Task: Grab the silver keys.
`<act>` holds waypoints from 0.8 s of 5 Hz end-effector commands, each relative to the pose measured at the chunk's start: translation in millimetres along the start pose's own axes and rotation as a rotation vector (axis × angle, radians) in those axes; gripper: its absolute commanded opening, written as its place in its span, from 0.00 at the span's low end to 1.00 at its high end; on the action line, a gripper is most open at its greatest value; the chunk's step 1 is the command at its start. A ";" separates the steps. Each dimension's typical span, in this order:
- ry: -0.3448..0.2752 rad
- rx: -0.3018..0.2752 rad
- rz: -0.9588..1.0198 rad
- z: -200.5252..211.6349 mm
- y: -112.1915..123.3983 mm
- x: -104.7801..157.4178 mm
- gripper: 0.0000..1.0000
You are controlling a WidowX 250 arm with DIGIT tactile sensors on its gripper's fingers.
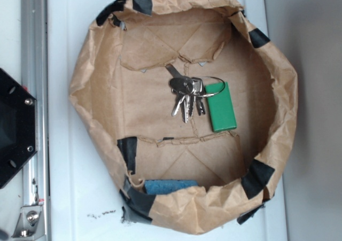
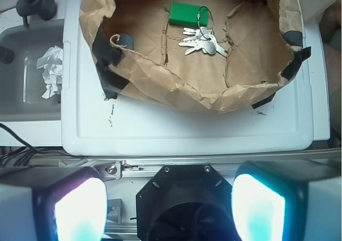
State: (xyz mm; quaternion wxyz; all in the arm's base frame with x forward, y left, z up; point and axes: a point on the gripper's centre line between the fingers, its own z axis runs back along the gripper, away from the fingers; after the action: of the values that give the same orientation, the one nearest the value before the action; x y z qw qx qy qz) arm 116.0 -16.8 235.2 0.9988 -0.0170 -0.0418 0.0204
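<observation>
The silver keys (image 1: 186, 94) are a small shiny bunch on a thin wire ring, lying on the floor of a rolled-down brown paper bag (image 1: 91, 91), touching the left side of a green block (image 1: 222, 107). The wrist view shows the keys (image 2: 202, 42) far ahead inside the bag (image 2: 176, 94), next to the green block (image 2: 188, 13). My gripper (image 2: 168, 198) hangs well back from the bag, over the black robot base, with its two pale fingers (image 2: 80, 211) spread wide and nothing between them. The exterior view does not show the gripper.
The bag stands on a white board (image 1: 69, 171) and has black tape patches on its rim. A blue object (image 1: 170, 186) lies inside at the bag's wall. The black robot base (image 1: 13, 126) and a metal rail (image 1: 33, 64) are beside the board. Crumpled white paper (image 2: 52, 70) lies in a grey tray.
</observation>
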 end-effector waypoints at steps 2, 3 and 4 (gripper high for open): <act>-0.031 0.063 -0.012 -10.6 -0.2 33.8 1.00; -0.051 0.066 -0.033 -15.6 0.4 63.2 1.00; -0.115 0.108 -0.033 -33.3 5.8 88.1 1.00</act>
State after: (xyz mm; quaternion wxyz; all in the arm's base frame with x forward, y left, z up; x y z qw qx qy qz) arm 205.4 -12.2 200.6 0.9957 0.0358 -0.0857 -0.0036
